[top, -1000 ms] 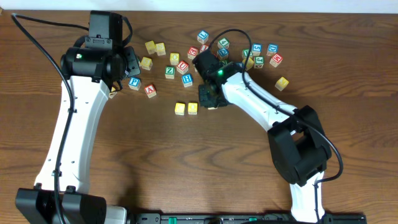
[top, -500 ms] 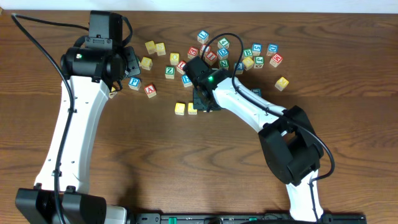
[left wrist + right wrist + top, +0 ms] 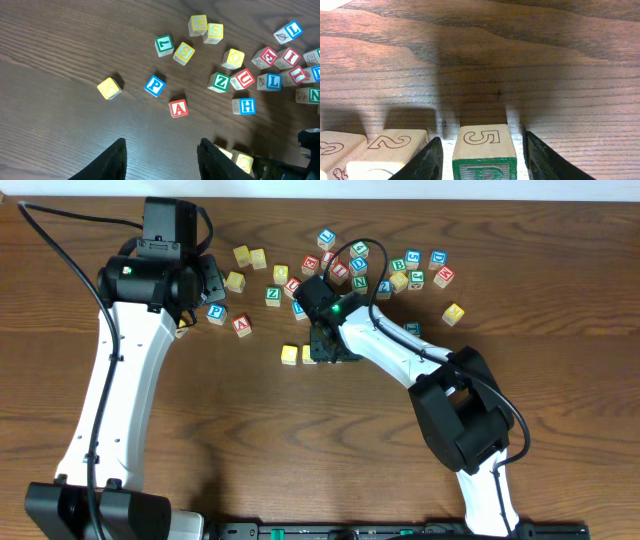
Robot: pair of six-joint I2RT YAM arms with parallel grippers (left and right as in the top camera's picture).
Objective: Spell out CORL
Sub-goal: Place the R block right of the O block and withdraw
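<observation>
Two yellow-topped cubes (image 3: pixel 290 355) (image 3: pixel 310 353) stand side by side on the wood table; they also show in the left wrist view (image 3: pixel 222 152) (image 3: pixel 243 161) and in the right wrist view (image 3: pixel 385 150). My right gripper (image 3: pixel 480 141) (image 3: pixel 325 345) is low and open around the green-framed R cube (image 3: pixel 483 167), which stands just right of them with a gap at each finger. The blue-framed L cube (image 3: pixel 272 81) lies in the pile at the back. My left gripper (image 3: pixel 160 145) (image 3: pixel 205 288) is open and empty above the table.
Several loose letter cubes lie scattered at the back (image 3: pixel 360 265), among them the blue H cube (image 3: pixel 301 308) and the green N cube (image 3: pixel 314 95). Single yellow cubes sit apart at the right (image 3: pixel 453 313) and at the left (image 3: pixel 109 88).
My right gripper has come down beside the two yellow cubes. The left arm has not moved.
</observation>
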